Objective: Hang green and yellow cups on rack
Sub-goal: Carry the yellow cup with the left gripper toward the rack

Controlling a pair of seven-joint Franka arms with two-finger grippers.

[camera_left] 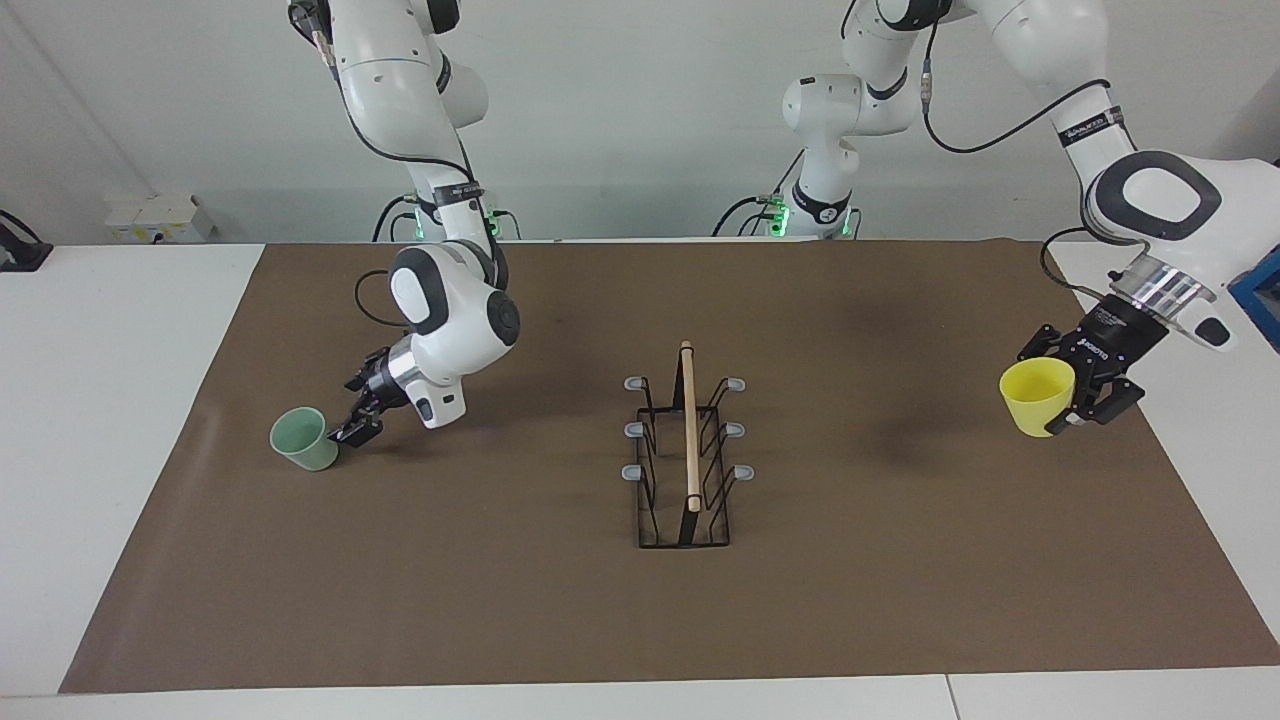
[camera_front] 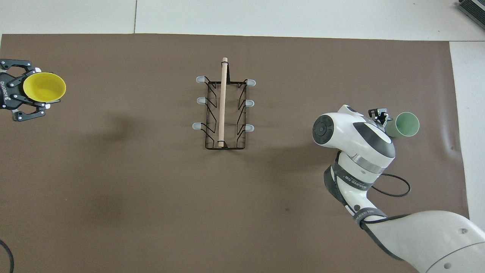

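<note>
Your left gripper is clamped on the yellow cup, lifted over the mat's left-arm edge, ready for the rack mid-mat. Your right gripper, jaws spread, sits low beside the mint green cup, probably lining up a grasp.

- Left arm came in from its base, elbow high, forearm bent down and wrist tilted; left gripper hung raised above the mat, fingers clamped on the yellow cup.
- Right arm folded low, wrist angled downward; right gripper sat just above the mat, jaws spread, beside the green cup.
</note>
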